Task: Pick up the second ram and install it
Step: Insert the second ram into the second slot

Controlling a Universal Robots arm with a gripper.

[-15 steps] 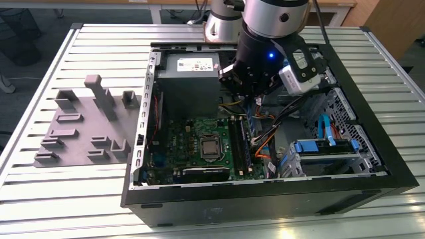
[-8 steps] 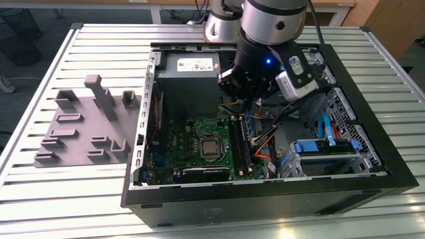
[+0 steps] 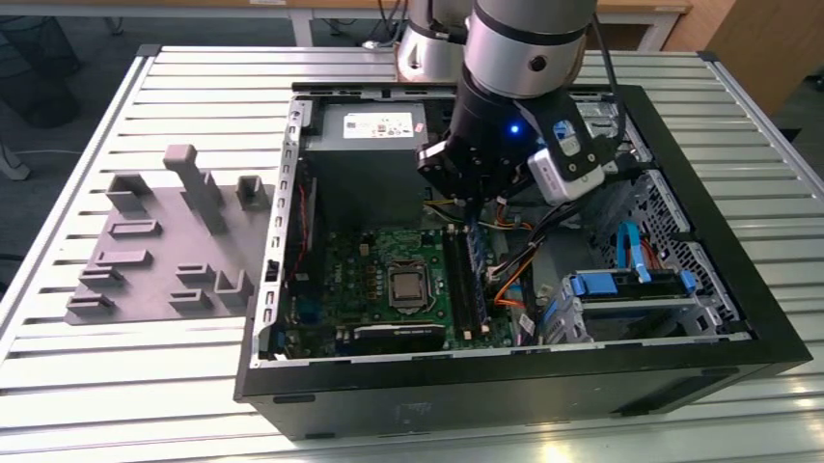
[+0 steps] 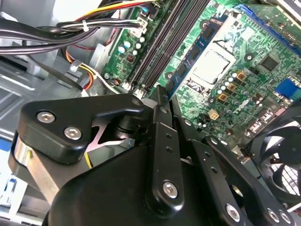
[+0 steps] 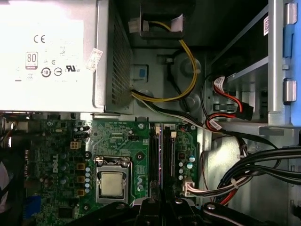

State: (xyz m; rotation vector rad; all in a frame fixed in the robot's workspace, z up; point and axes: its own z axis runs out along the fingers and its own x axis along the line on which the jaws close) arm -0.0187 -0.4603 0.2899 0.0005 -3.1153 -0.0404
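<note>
Second ram [image 3: 473,253], edge-on between the gripper [image 3: 474,210] fingers, stands directly beneath them in one of the motherboard's [image 5: 127,141] black slot strips [image 5: 160,160], apparently seated and now being released.

An open black computer case [image 3: 721,318] lies on the slatted metal table [image 3: 77,386] below me. Inside sits a green motherboard [image 3: 373,280] with a bare silver processor [image 3: 409,284] at its middle. A grey power supply [image 3: 367,125] fills the far corner. Coloured cables [image 5: 188,66] curl beside it. Blue, perhaps drive brackets [image 3: 631,285], stand toward the exterior view's right. A grey moulded tray [image 3: 168,241] rests outside, just beside the case.
</note>
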